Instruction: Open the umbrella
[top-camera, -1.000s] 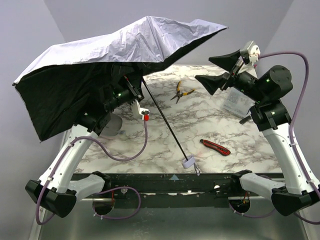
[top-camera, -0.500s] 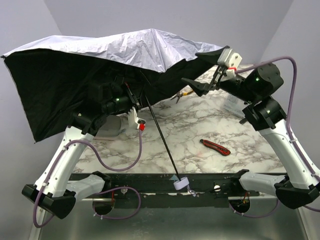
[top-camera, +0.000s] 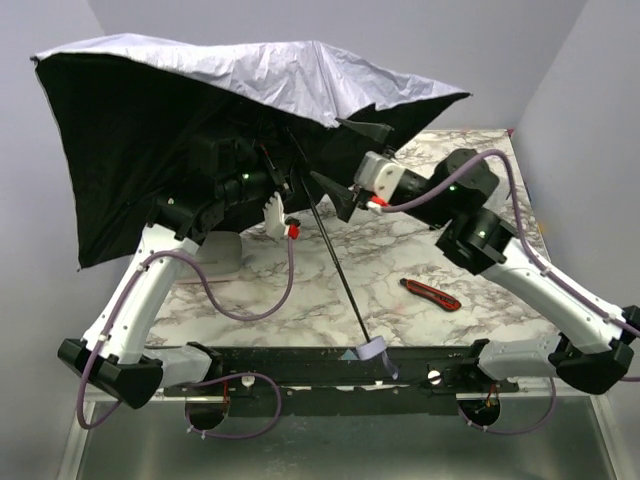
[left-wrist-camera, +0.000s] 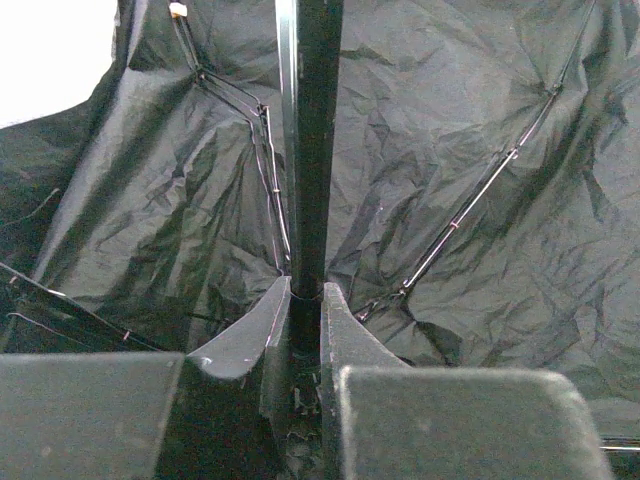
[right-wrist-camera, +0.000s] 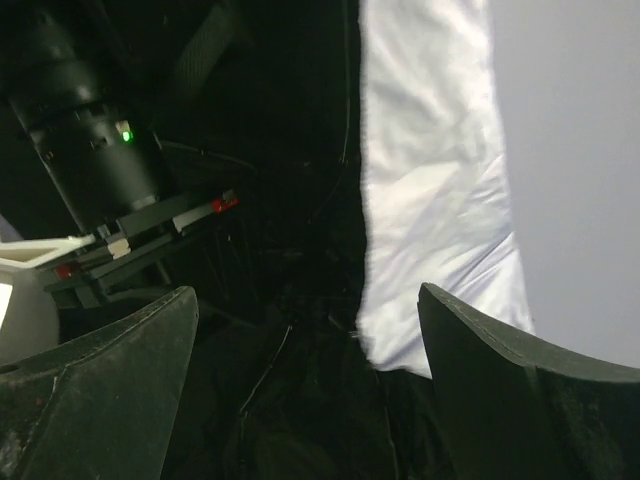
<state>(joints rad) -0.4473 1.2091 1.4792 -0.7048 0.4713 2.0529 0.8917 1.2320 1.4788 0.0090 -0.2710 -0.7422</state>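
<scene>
The umbrella's pale lavender canopy (top-camera: 280, 80) is spread high over the left and middle of the table, with its black lining (top-camera: 130, 150) facing down. Its thin black shaft (top-camera: 335, 270) slants down to the lavender handle (top-camera: 372, 352) at the table's near edge. My left gripper (top-camera: 288, 180) is under the canopy, shut on the shaft (left-wrist-camera: 310, 150) close to the hub; its wrist view shows the jaws (left-wrist-camera: 305, 292) pinching it. My right gripper (top-camera: 350, 165) is open and empty at the canopy's right edge; its wrist view (right-wrist-camera: 308, 300) shows lining and lavender fabric (right-wrist-camera: 430, 200) ahead.
A red-and-black utility knife (top-camera: 432, 294) lies on the marble table (top-camera: 420, 240) at the front right. A pale rounded case (top-camera: 222, 250) sits under the left arm. The canopy hides the back left of the table.
The canopy has risen and shifted slightly to the right. My right arm has swung left to the canopy's right edge. The handle is still at the near edge.
</scene>
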